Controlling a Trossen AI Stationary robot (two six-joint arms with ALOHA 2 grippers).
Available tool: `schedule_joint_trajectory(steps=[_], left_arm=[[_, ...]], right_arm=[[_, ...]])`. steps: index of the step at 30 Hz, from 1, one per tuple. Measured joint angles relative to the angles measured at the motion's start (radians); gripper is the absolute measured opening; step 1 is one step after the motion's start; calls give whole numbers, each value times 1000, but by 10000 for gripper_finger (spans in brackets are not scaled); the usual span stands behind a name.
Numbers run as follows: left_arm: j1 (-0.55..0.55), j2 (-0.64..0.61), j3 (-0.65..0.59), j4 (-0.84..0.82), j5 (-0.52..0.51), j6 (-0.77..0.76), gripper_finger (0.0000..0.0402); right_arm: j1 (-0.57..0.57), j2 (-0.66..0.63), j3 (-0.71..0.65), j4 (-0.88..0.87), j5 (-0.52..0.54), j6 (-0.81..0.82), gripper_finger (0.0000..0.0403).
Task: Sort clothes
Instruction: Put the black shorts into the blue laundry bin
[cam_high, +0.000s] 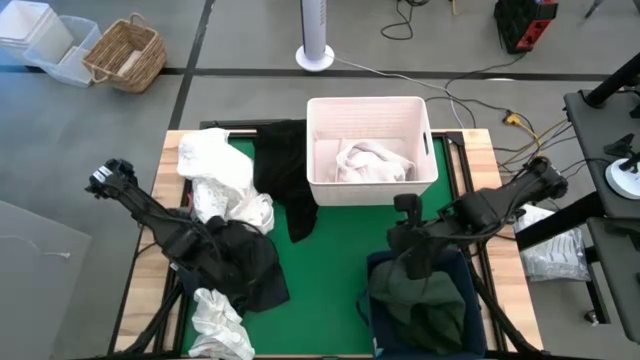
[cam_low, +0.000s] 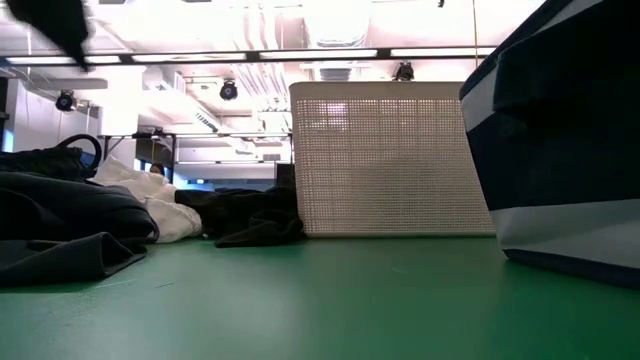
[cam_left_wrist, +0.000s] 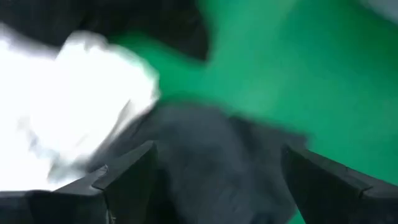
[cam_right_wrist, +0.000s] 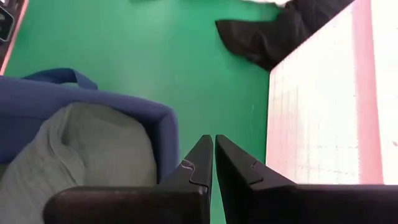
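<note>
A black garment (cam_high: 250, 268) lies crumpled on the green mat at the near left, also in the left wrist view (cam_left_wrist: 211, 155). My left gripper (cam_high: 213, 243) (cam_left_wrist: 217, 180) is open right over it, one finger on each side of a fold. White garments lie beside it (cam_high: 215, 175) (cam_left_wrist: 68, 106) and at the near edge (cam_high: 220, 322). Another black garment (cam_high: 285, 170) lies against the white bin. My right gripper (cam_high: 410, 255) (cam_right_wrist: 214, 149) is shut and empty above the far rim of the navy fabric bin (cam_high: 385, 268) (cam_right_wrist: 93, 102). That bin holds a dark green garment (cam_high: 425, 300) (cam_right_wrist: 81, 155). My left gripper hangs open over the black garment from above, slanting down. The view is blurred, and I cannot tell whether the fingers (cam_left_wrist: 130, 174) touch the cloth.
The white plastic bin (cam_high: 322, 185) (cam_low: 390, 160) stands at the far middle with white cloth (cam_high: 365, 160) inside. Bare green mat (cam_high: 335, 270) lies between the two arms. The navy bin (cam_low: 570, 150) fills the right of the low view. A wicker basket (cam_high: 125, 55) stands on the floor beyond the table.
</note>
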Motion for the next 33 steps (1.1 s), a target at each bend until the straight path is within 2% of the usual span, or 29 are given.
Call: schedule_joint_trajectory(steps=[4, 8, 13, 19, 29, 33], left_arm=[[-6, 59, 0, -164, 124, -161, 314], [-13, 127, 0, -192, 183, -141, 314], [-16, 205, 0, -191, 185, -65, 314], [-16, 267, 0, -192, 185, -74, 314], [-14, 354, 0, -218, 185, -249, 314], [-14, 374, 0, -215, 184, -274, 314]], right_arm=[[0, -12, 0, -1, 0, -10, 12], [0, -16, 0, -1, 0, -21, 12], [0, -13, 0, 16, 44, -55, 12], [0, -13, 0, 72, 52, -98, 12], [0, -13, -1, 88, 52, -113, 12], [0, -13, -1, 108, 52, -117, 12]])
